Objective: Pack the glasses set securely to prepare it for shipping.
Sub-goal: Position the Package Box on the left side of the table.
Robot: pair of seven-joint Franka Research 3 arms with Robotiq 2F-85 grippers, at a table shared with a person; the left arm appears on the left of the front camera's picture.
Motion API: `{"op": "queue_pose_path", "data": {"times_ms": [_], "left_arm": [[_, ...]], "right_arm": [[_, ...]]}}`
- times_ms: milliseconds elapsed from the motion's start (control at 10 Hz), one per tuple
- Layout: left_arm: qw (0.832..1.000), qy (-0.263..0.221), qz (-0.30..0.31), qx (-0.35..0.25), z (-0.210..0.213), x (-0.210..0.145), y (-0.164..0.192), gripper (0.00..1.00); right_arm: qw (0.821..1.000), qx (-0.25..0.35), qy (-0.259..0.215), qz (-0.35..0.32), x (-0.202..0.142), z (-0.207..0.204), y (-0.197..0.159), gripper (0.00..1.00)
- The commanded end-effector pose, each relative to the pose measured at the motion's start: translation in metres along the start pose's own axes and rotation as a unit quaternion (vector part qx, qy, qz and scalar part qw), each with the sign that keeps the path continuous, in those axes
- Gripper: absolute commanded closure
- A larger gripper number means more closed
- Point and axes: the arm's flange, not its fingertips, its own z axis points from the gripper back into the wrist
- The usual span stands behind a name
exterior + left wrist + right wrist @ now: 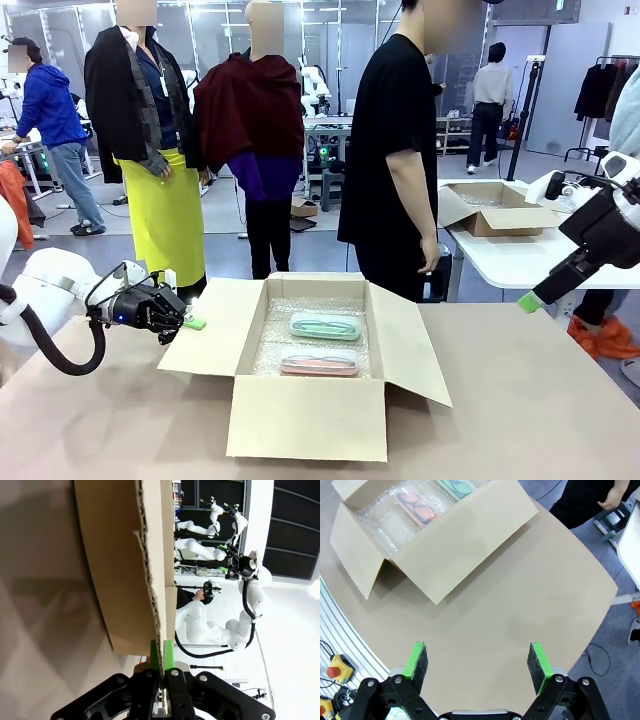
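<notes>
The left gripper sits at the outer edge of the carton's left flap; in the left wrist view its green pads are pressed close together with the flap's corrugated edge between them, so it looks clamped on that flap, though the contact point itself is hard to make out; the right gripper hangs well apart from the carton, above the bare surface, its fingers spread wide with nothing between them; in the front view its green tip shows at the right, off the surface's far edge. The brown carton stands open in the middle of the surface, all flaps folded outward, bubble wrap lining its floor; the mint-green case lies on the wrap toward the far side, the pale pink case just beside it on the near side, both flat and roughly parallel; a person in black stands behind the carton, one hand hanging at the side.
</notes>
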Motion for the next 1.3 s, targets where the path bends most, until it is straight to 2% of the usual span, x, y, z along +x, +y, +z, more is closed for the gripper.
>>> {"op": "queue_pose_path", "data": {"times_ms": [0, 300, 500, 800, 1000, 1200], "left_arm": [[1.0, 0.0, 0.0, 0.0, 0.0, 0.0, 0.0, 0.97], [1.0, -0.021, 0.005, 0.001, 0.057, -0.03, -0.008, 0.97], [1.0, -0.008, 0.012, 0.005, 0.098, -0.052, -0.015, 0.97], [0.999, -0.003, 0.002, 0.033, 0.157, -0.081, -0.022, 0.97], [0.998, -0.045, -0.002, 0.043, 0.193, -0.096, -0.019, 0.97], [0.996, -0.037, -0.005, 0.076, 0.222, -0.107, -0.02, 0.97]], "right_arm": [[1.0, -0.005, 0.003, -0.002, 0.0, 0.0, 0.002, 0.0], [1.0, -0.005, 0.003, -0.002, 0.0, 0.0, 0.002, 0.0], [1.0, -0.005, 0.003, -0.002, 0.0, 0.0, 0.002, 0.0], [1.0, -0.005, 0.003, -0.002, 0.0, 0.0, 0.002, 0.0], [1.0, -0.005, 0.003, -0.002, 0.0, 0.0, 0.002, 0.0], [1.0, -0.005, 0.003, -0.002, 0.0, 0.0, 0.002, 0.0]]}}
